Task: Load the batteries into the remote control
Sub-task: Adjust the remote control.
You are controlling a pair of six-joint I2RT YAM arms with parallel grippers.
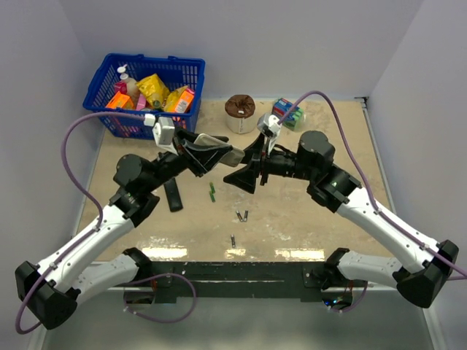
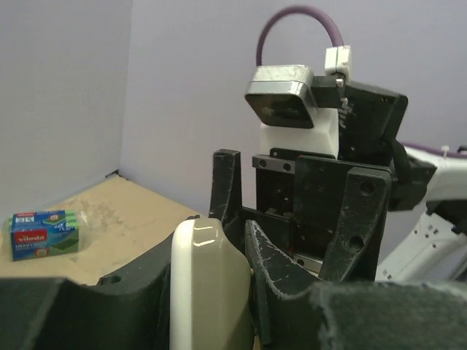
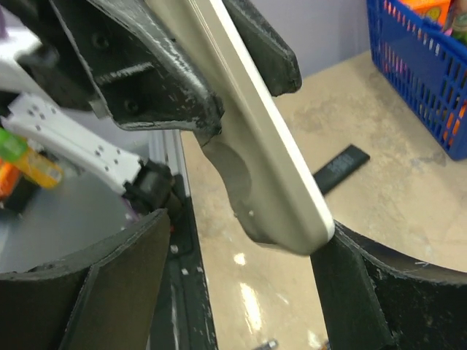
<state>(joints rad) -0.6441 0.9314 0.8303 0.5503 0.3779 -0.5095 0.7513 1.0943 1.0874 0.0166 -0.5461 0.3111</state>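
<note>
The remote control [image 1: 230, 154] is held aloft, clamped in the left gripper [image 1: 213, 152], its free end flanked by the wide-spread fingers of the right gripper [image 1: 246, 165], while the batteries [image 1: 242, 215] are seen lying on the table [image 1: 314, 219]

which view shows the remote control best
Right wrist: the remote control is large in the frame, showing its pale edge and grey back, clamped by the left gripper. Left wrist shows only its rounded end. Top external shows it small, mostly hidden in that gripper.
</note>
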